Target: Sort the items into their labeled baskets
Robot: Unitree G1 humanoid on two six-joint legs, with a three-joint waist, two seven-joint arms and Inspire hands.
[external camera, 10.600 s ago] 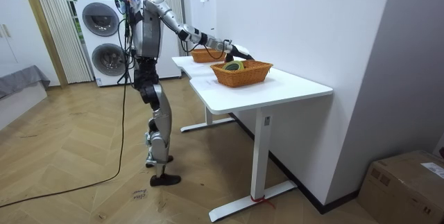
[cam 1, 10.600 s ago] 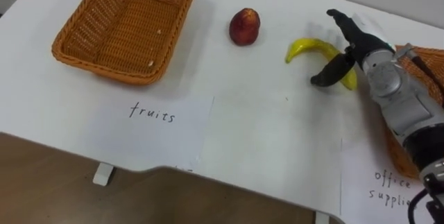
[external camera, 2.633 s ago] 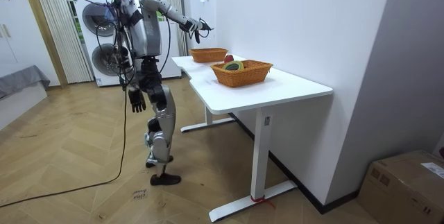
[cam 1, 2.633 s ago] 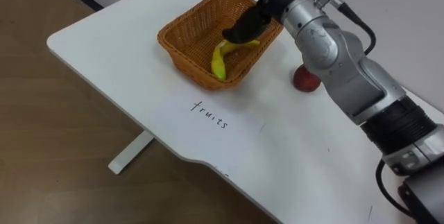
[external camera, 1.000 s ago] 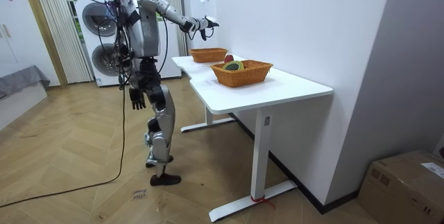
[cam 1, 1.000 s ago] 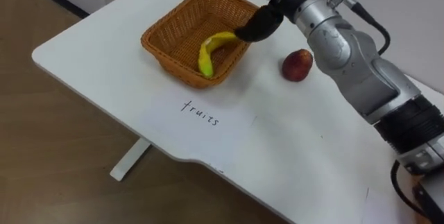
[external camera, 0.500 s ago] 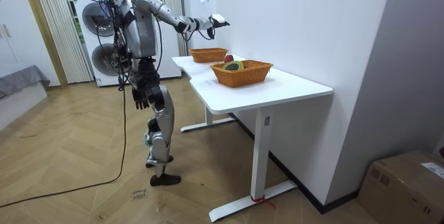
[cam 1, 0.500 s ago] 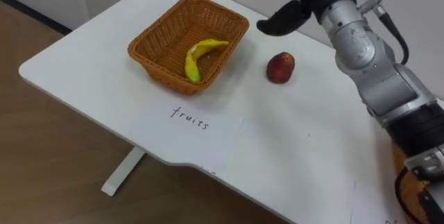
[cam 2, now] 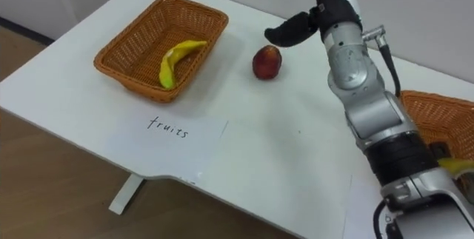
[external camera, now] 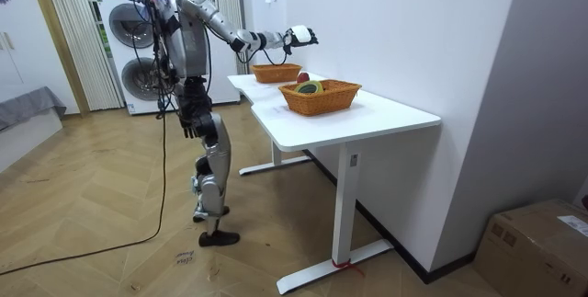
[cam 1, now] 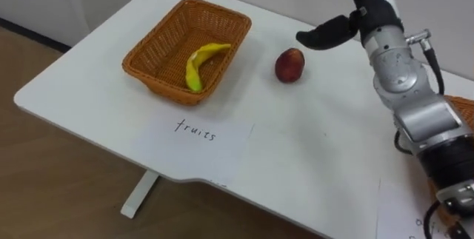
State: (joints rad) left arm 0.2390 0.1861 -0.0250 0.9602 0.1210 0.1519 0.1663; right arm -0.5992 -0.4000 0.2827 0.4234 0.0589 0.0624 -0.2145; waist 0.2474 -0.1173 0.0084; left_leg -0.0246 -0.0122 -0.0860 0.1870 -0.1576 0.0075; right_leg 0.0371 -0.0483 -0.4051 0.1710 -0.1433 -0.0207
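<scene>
The yellow banana (cam 1: 201, 63) lies inside the wicker fruit basket (cam 1: 152, 50) at the table's far left. A red apple (cam 1: 289, 65) sits on the white table (cam 1: 311, 165), to the right of that basket. My right hand (cam 1: 361, 15) hovers above and to the right of the apple, open, with its dark thumb (cam 1: 324, 33) stretched out and nothing in it. The same hand (cam 2: 326, 8) is also raised over the table in the room view (external camera: 299, 36). My left hand (external camera: 189, 124) hangs by my hip.
A paper label (cam 1: 196, 130) lies in front of the fruit basket. The office-supplies basket (cam 2: 437, 124) stands at the table's right with a yellow item (cam 2: 453, 165) in it. I stand at the table's long front side near two stacked washing machines (external camera: 133, 53).
My right hand has let go of the banana, which now lies in the fruit basket, and has risen and moved right, past the apple. The camera has shifted too.
</scene>
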